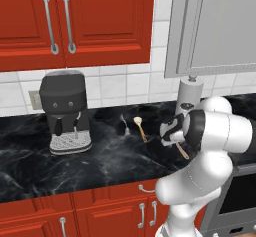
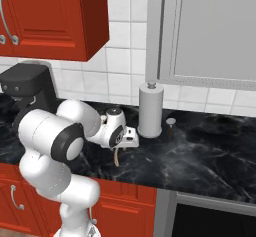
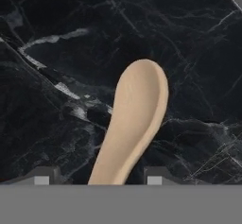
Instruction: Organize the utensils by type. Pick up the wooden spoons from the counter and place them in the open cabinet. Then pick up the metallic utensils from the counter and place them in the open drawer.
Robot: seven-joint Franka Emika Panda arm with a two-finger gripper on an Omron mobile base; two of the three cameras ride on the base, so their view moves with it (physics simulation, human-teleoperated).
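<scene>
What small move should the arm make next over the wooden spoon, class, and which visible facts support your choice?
Probably finish closing the end effector on the wooden spoon. In the hand view the spoon's neck runs between the two fingertips, with gaps on both sides, and the spoon seems to lie on the counter. Lifting toward the cabinet should wait until it is gripped.

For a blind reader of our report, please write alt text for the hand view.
A tan wooden spoon lies on the glossy black counter with white veining, its bowl pointing away. The handle runs down between the two dark fingertips of the gripper, which stand on either side of it.
</scene>
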